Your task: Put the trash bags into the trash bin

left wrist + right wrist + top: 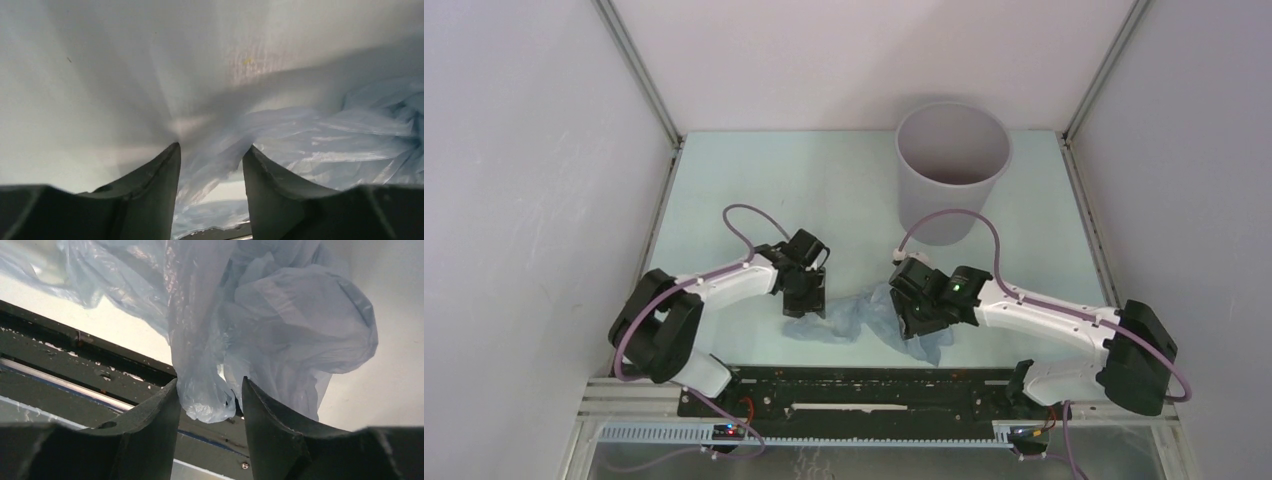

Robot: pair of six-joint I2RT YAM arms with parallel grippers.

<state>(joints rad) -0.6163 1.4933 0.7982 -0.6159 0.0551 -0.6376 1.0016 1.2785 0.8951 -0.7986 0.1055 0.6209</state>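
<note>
The pale blue trash bag lies crumpled on the table near the front edge, between my two grippers. My left gripper is at the bag's left end. In the left wrist view it is open, with a thin edge of the bag between the jaws. My right gripper is at the bag's right end. In the right wrist view it is open, with a hanging fold of the bag between the jaws, against the left finger. The grey trash bin stands upright at the back right.
A black rail runs along the table's near edge just below the bag; it also shows in the right wrist view. Grey walls and metal posts enclose the table on the left, back and right.
</note>
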